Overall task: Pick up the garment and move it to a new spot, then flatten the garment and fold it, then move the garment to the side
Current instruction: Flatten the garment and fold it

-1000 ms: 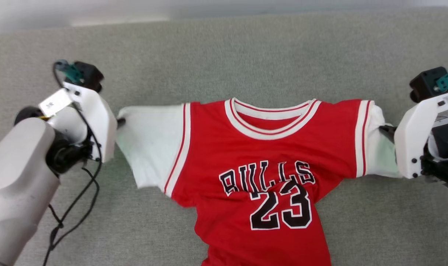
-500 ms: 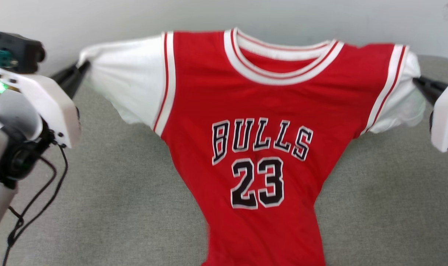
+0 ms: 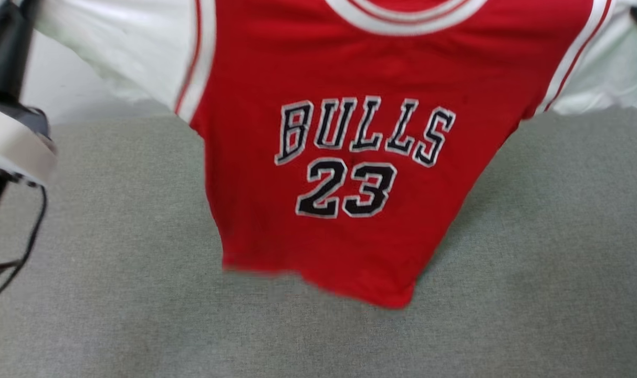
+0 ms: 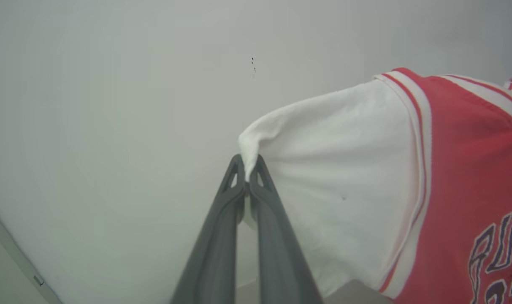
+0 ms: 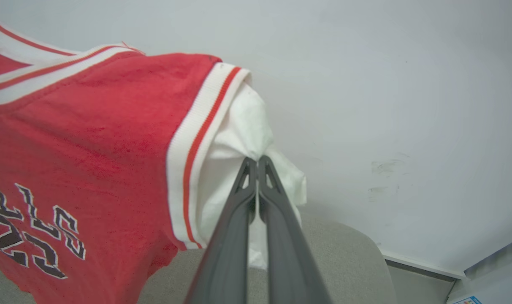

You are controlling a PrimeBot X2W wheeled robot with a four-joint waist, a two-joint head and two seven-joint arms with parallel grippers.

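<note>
You've got the garment (image 3: 318,157) up in the air, stretched wide between both arms. The front faces the head camera, with the black lettering (image 3: 365,131) and the 23 reading upright.

Check your left wrist view. The left gripper (image 4: 248,169) has its two dark fingers pressed together on the very corner of the white left-hand sleeve (image 4: 336,177). A small peak of cloth pokes out above the tips. The rest of the sleeve and the red body run off to that view's right, against the pale wall (image 4: 112,105).

Now the right wrist view. The right gripper (image 5: 258,166) is pinching too, fingers clamped on a bunched fold of the white right-hand sleeve (image 5: 239,126), just past the striped trim. The red body spreads away to that view's left.

In the head view the collar runs off the top edge, both sleeves reach out to the upper corners, and the red body narrows as it hangs down the middle. The hem hangs low over the grey padded surface (image 3: 113,273), with one corner dipping lower on the robot's right. That edge is blurred, so you can't tell whether it touches. The left arm's white housing (image 3: 8,152) and a black cable (image 3: 32,231) sit at the left edge.
</note>
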